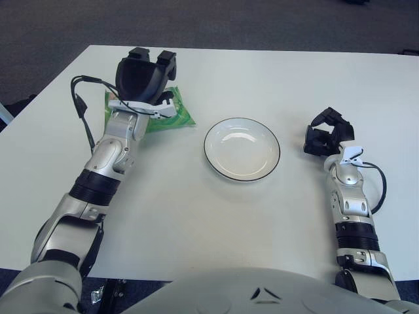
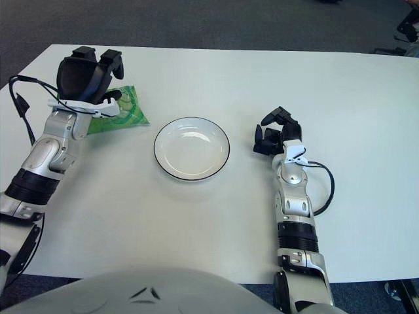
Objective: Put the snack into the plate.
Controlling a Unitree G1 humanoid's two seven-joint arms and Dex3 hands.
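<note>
Left eye view shows the left hand [image 1: 145, 73] over the far-left part of the white table [image 1: 196, 216], directly above the green snack packet [image 1: 171, 115]. Its fingers [image 1: 167, 60] point away from the robot and are loosely curled; whether they grip the packet I cannot tell, since the palm hides most of it. The packet lies flat on the table, left of the plate [image 1: 241, 148] and apart from it. The plate, white with a dark rim, sits mid-table and holds nothing. The right hand [image 1: 326, 134] shows right of the plate, fingers curled in, holding nothing.
</note>
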